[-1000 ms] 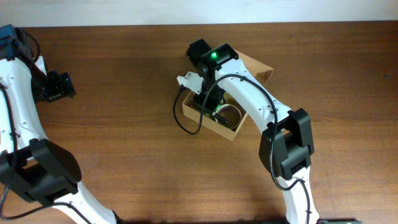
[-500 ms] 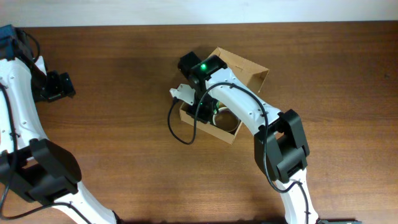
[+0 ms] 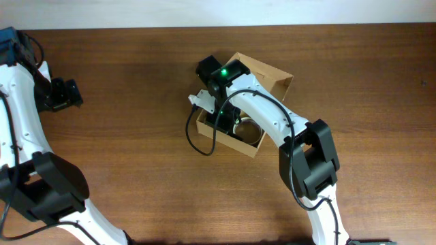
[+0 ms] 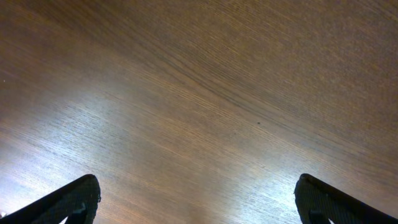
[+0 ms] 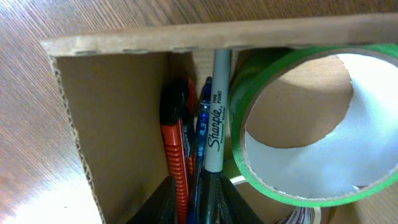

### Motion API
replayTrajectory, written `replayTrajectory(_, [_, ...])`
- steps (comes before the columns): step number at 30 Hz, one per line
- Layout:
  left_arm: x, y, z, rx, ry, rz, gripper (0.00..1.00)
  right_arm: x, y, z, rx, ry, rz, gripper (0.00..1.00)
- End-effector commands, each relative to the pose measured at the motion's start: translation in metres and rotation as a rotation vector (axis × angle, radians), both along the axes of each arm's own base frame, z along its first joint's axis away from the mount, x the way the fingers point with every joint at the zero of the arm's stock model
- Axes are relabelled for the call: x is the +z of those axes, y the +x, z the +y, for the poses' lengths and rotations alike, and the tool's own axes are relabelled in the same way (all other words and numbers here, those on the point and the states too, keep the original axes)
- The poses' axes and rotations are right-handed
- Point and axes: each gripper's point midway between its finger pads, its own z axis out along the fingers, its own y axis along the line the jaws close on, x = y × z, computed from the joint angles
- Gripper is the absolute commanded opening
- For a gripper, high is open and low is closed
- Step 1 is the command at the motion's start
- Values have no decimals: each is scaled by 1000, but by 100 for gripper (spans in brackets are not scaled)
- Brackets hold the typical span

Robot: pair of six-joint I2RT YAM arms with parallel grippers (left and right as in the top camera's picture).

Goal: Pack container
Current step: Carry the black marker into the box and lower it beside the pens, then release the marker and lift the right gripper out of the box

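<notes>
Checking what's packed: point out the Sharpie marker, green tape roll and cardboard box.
Sharpie marker (image 5: 216, 127): right wrist view, printed barrel.
Green tape roll (image 5: 255, 67): right wrist view, green outer edge.
Cardboard box (image 5: 118, 118): right wrist view, inner side wall.

On my feed: tan container (image 5: 118, 118), green tape roll (image 5: 238, 132), 1 red-orange box cutter, 1 blue pen (image 5: 201, 134), grey marker (image 5: 217, 124) lettered black.
</notes>
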Motion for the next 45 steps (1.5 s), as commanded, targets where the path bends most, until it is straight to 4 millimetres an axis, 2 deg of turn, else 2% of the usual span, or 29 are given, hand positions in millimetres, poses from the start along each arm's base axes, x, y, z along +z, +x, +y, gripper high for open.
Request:
replayTrajectory(1, [-4, -1, 0, -7, -10, 10, 100, 69, 13, 14, -27, 127, -131, 22])
replayTrajectory(5, [-4, -1, 0, -7, -10, 10, 100, 145, 23, 18, -106, 238, -281, 23])
replayTrajectory(11, [-4, -1, 0, -7, -10, 10, 100, 273, 10, 9, -240, 460, -490, 20])
replayTrajectory(14, [-4, -1, 0, -7, -10, 10, 100, 318, 6, -18, -384, 480, -617, 17])
replayTrajectory(17, [-4, -1, 0, -7, -10, 10, 100, 342, -3, -56, -521, 423, -717, 13])
replayTrajectory(19, [-4, 0, 0, -5, -14, 4, 100, 345, -13, -73, -552, 381, -731, 8])
replayTrajectory(21, [-3, 12, -2, -9, -33, -48, 100, 342, -24, -85, -558, 336, -720, 4])
replayTrajectory(24, [-2, 20, -32, -30, -200, -103, 100, 332, -33, -107, -637, 254, -700, 4])
replayTrajectory(28, [8, 37, -68, -111, -405, -210, 100, 324, -29, -137, -790, 199, -683, 4])
replayTrajectory(31, [15, 43, -82, -148, -482, -257, 100, 321, -19, -163, -934, 190, -672, 4])
replayTrajectory(32, [18, 45, -88, -185, -509, -277, 96, 319, -16, -173, -967, 189, -665, 4])
replayTrajectory(33, [21, 47, -95, -234, -533, -296, 81, 317, -13, -179, -990, 191, -650, 4])
replayTrajectory(35, [30, 51, -115, -352, -606, -352, 64, 309, -7, -195, -1045, 195, -600, 4])
replayTrajectory(39, [36, 53, -144, -522, -637, -383, 61, 280, 2, -227, -1151, 168, -461, 4])
replayTrajectory(40, [35, 53, -150, -565, -625, -379, 55, 272, 4, -231, -1170, 173, -414, 4])
replayTrajectory(42, [33, 57, -163, -616, -606, -375, 31, 254, 10, -241, -1214, 175, -319, 4])
replayTrajectory(43, [33, 60, -171, -643, -592, -374, 23, 247, 13, -243, -1220, 176, -289, 4])
replayTrajectory(45, [28, 63, -181, -688, -544, -354, 17, 230, 21, -251, -1246, 152, -244, 4])
